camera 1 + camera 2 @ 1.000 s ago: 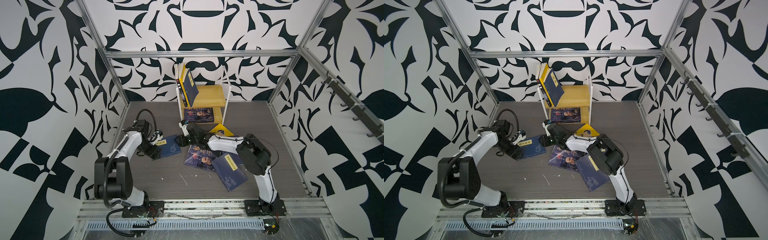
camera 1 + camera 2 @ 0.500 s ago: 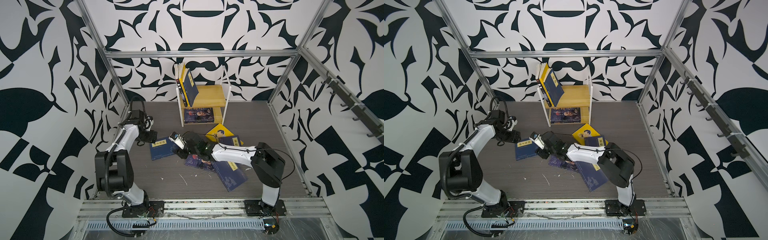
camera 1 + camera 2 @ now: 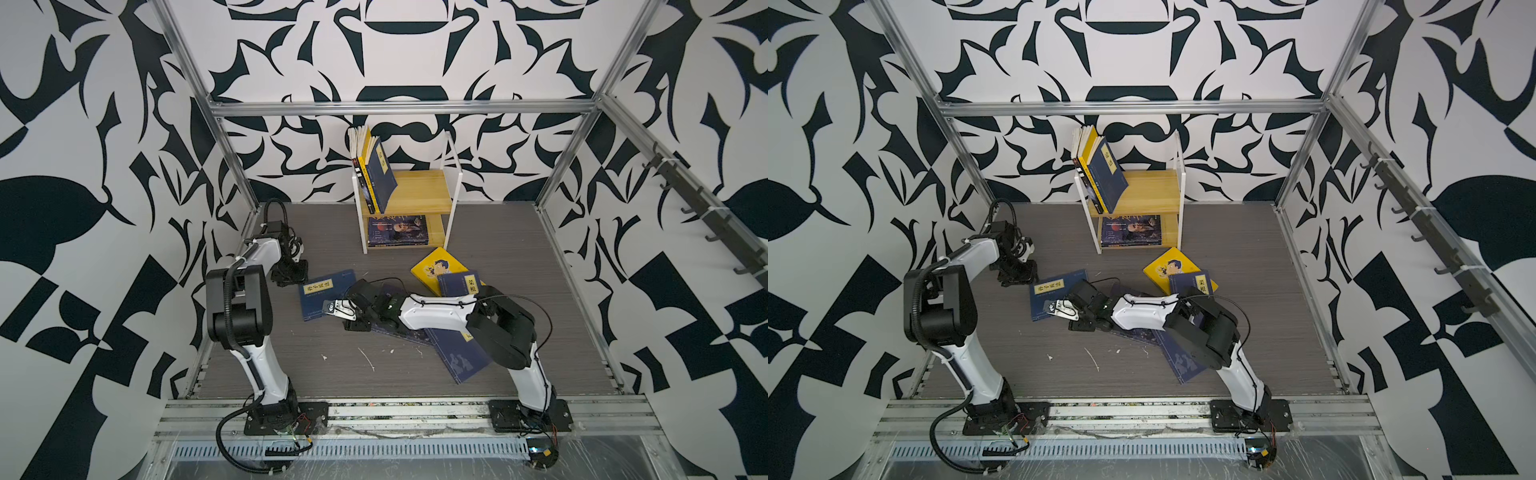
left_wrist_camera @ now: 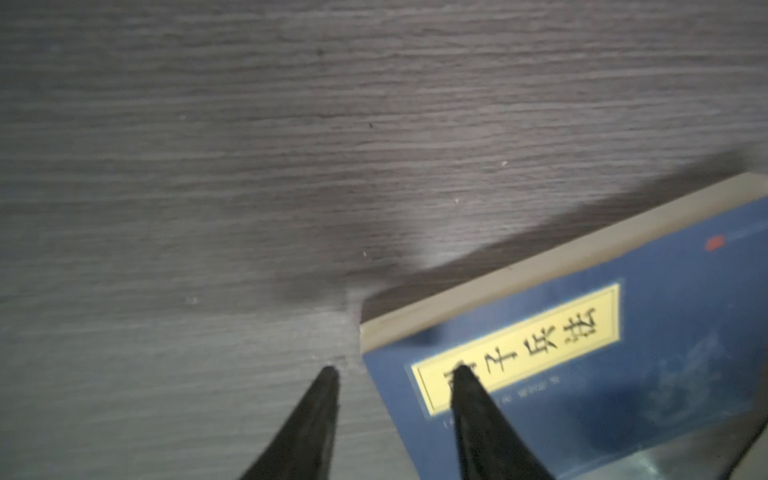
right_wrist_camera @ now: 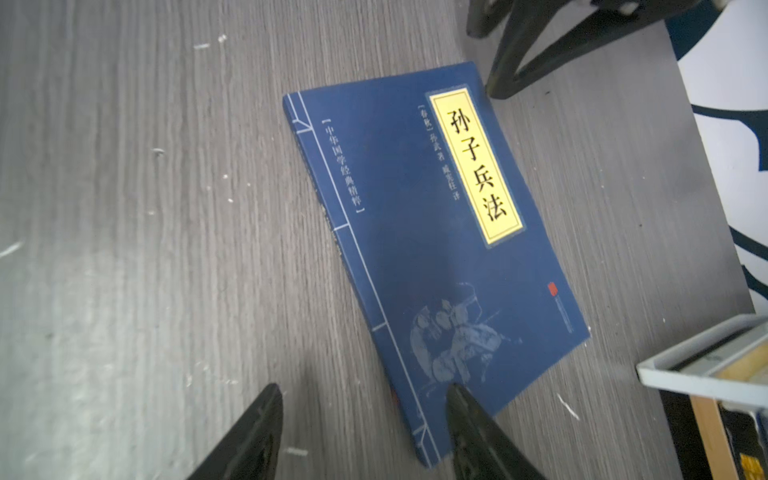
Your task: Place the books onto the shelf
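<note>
A navy book with a yellow title strip [image 3: 328, 295] [image 3: 1050, 297] [image 5: 419, 249] lies flat on the grey table. My left gripper [image 3: 293, 276] [image 4: 395, 372] is open at its far-left corner, one finger over the title strip [image 4: 515, 353], the other over bare table. My right gripper [image 3: 332, 309] [image 5: 363, 388] is open at the near edge, straddling the book's spine corner. The shelf [image 3: 419, 193] [image 3: 1150, 191] stands at the back, with several books [image 3: 376, 170] leaning on its top tier and a portrait book [image 3: 397, 230] flat on the lower one.
A yellow book [image 3: 432, 266] and a navy one [image 3: 459, 282] overlap right of centre. Another navy book [image 3: 461, 357] and a mostly hidden dark one [image 3: 399, 330] lie under the right arm. Metal frame posts and patterned walls enclose the table. White flecks dot the table's front.
The left gripper left the book's left side, drew back to its far corner, and its jaws narrowed. The right gripper swung from the book's far-right side to its near edge. The book shifted slightly left.
</note>
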You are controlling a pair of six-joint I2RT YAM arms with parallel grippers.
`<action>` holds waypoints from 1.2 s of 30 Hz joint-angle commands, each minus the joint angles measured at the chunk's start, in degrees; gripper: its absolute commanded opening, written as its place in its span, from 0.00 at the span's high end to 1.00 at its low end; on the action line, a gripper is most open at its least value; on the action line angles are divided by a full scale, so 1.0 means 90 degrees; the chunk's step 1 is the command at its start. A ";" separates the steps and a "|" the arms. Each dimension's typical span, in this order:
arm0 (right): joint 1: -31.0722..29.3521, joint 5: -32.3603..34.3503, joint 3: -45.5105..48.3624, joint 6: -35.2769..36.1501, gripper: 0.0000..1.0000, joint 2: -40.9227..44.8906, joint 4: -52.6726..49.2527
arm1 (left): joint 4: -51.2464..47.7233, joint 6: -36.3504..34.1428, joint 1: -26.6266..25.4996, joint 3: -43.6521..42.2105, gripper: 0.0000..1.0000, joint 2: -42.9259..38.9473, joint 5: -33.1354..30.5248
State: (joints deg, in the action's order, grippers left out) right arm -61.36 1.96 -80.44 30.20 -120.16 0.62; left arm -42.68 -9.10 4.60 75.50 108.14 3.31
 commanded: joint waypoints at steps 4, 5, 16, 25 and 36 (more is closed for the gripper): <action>0.0007 0.0260 -0.0549 0.0513 0.35 -0.0242 0.0025 | -0.0412 -0.0018 0.0017 0.0288 0.65 0.0536 0.0013; 0.0016 0.0297 -0.0605 0.0588 0.35 -0.0320 0.0005 | -0.0413 -0.0032 0.0017 0.0338 0.69 0.0641 0.0023; 0.0026 0.0859 -0.0886 0.1427 0.35 -0.0786 0.0294 | -0.0872 -0.0182 -0.0076 0.0344 0.93 0.1303 0.0051; -0.0051 0.2026 -0.0876 0.2573 0.39 -0.1108 0.2103 | -0.0955 -0.0248 -0.0203 0.0302 0.96 0.1276 0.0169; -0.0050 0.2013 -0.0842 0.4037 0.42 -0.1571 0.4149 | -0.1359 -0.0385 -0.0306 0.0705 0.98 0.1574 0.0159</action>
State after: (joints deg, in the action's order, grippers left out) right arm -62.74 19.44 -87.13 62.76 -134.19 25.30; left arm -47.00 -11.25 3.77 84.27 116.55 2.13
